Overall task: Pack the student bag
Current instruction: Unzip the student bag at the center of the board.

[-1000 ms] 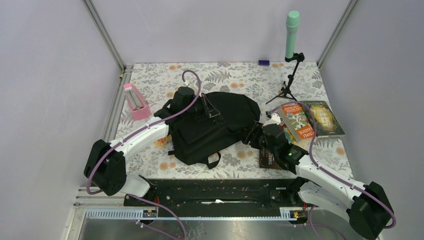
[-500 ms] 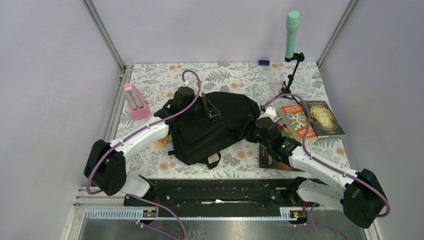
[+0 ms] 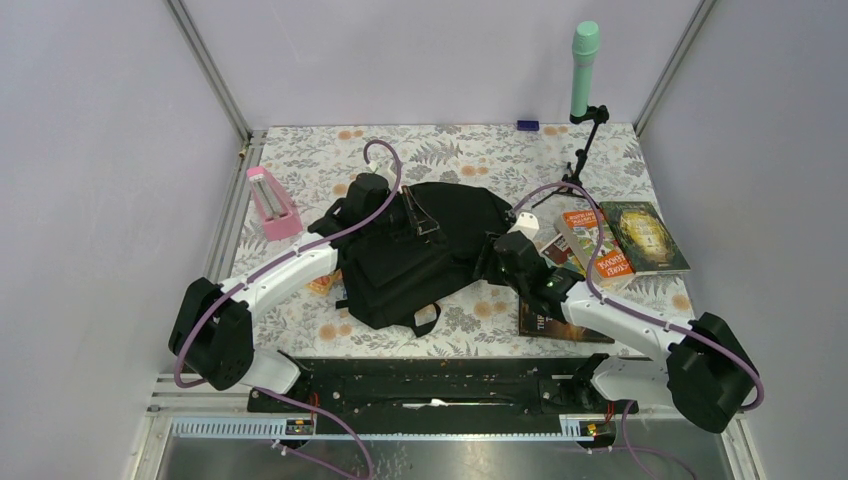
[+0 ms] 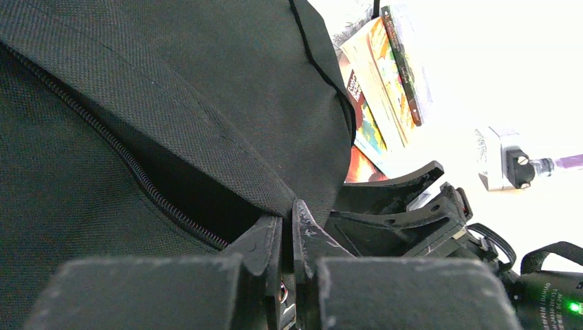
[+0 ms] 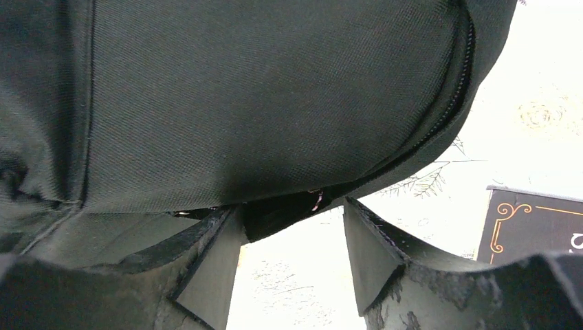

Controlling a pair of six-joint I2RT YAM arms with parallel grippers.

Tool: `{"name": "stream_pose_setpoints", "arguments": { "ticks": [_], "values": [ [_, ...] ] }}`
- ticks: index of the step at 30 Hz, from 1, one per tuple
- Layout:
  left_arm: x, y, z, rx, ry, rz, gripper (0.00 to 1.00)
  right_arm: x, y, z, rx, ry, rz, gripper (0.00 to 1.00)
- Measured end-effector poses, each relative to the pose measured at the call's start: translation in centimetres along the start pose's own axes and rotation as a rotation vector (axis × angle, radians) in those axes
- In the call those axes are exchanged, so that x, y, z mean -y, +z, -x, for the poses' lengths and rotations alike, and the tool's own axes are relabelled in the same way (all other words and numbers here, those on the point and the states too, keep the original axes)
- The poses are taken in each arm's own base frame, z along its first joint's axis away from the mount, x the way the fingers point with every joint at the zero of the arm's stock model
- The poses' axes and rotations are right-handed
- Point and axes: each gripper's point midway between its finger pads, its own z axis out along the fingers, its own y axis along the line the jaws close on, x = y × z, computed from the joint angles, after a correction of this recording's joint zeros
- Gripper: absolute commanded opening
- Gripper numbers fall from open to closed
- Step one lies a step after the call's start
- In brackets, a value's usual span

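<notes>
Fingertips of the left gripper (image 4: 287, 220) stand pressed together with no gap. The edge of a fabric flap runs into the pinch, so the grip is judged to be clamped on the student bag (image 4: 172, 82) beside its zip. The right gripper (image 5: 292, 237) stands roughly half open. Its fingers (image 5: 368, 240) sit either side of the bag's lower zipped edge, which hangs just above the gap, and nothing is gripped.

The bag lies in the middle of the table (image 3: 470, 160) between the two arms. An orange book (image 3: 595, 243) and a green book (image 3: 650, 235) lie to its right, and a dark book (image 3: 550, 320) lies near the right arm.

Assessment: the step in hand appears to be opening the bag's mouth.
- The right fingers should rise onto the lip and take one layer of fabric by the zip.
- They should close fully before any pull.
- The left grip should hold firm while the two draw apart gently, or the bag may slide across the table.

View comparison:
- The left wrist view shows the zip teeth and the dark gap under the flap.
- Only the right wrist view shows that the right fingers hold nothing.
- Only the top view shows the overall layout, including a pink object (image 3: 270, 203) well to the left.
</notes>
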Motion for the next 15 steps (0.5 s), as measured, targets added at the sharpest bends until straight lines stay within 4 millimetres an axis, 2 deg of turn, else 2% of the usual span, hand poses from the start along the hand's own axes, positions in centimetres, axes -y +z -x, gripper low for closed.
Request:
{"name": "stream_pose_setpoints", "arguments": {
  "ticks": [9,12,15],
  "values": [
    [0.0,0.0,0.0,0.001,-0.001,0.001,0.0,0.4,0.4,-0.5,-0.005,-0.012,-0.028,0.61],
    [-0.1,0.0,0.1,0.002,-0.002,0.002,0.0,0.9,0.3,-0.5,-0.002,-0.019,-0.052,0.57],
    [-0.2,0.0,0.2,0.005,-0.003,0.004,0.0,1.6,-0.1,-0.2,0.011,-0.027,-0.08,0.44]
  ]
}}
